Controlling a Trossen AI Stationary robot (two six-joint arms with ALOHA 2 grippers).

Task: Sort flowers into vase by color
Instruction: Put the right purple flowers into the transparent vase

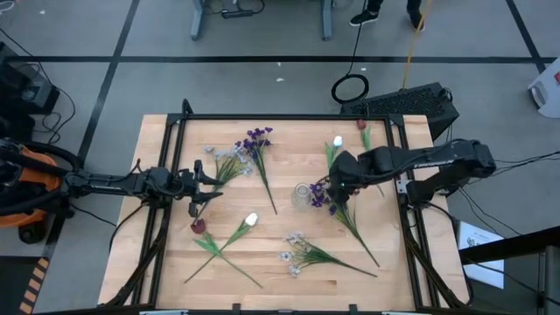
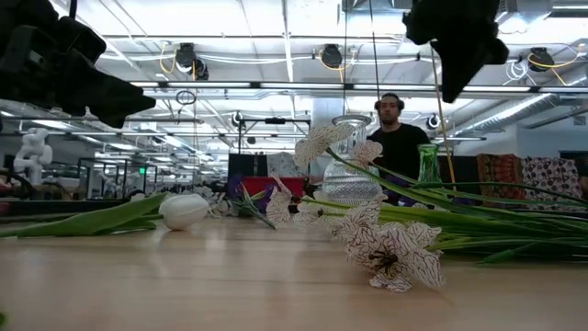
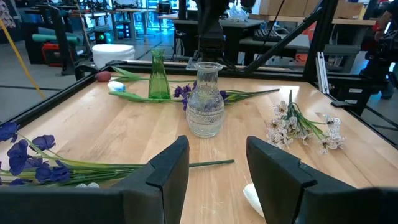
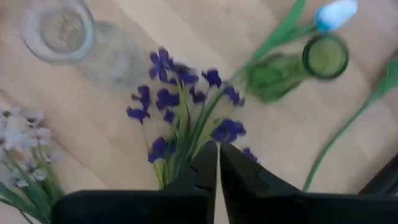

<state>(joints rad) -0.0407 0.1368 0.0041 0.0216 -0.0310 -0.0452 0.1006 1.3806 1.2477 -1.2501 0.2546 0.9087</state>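
Observation:
Flowers lie scattered on the wooden table. One purple sprig (image 1: 319,198) (image 4: 180,106) lies beside the clear glass vase (image 1: 302,194) (image 3: 204,102); a second purple sprig (image 1: 258,138) lies farther left. My right gripper (image 1: 332,182) (image 4: 217,155) is shut and hovers above the first sprig, well off the table in the low view (image 2: 457,87). The green vase (image 4: 323,57) (image 3: 158,74) stands by a white tulip (image 4: 336,12). My left gripper (image 1: 208,178) (image 3: 217,171) is open above the table's left side, facing the clear vase.
Pale white-blue sprigs lie near the front (image 1: 297,254) (image 3: 298,127) and far left (image 1: 223,157). A white tulip (image 1: 251,219) and a red tulip (image 1: 199,226) lie front-left; another red tulip (image 1: 360,125) lies at the far right. A black frame (image 1: 280,116) rims the table. A person (image 2: 395,138) stands beyond it.

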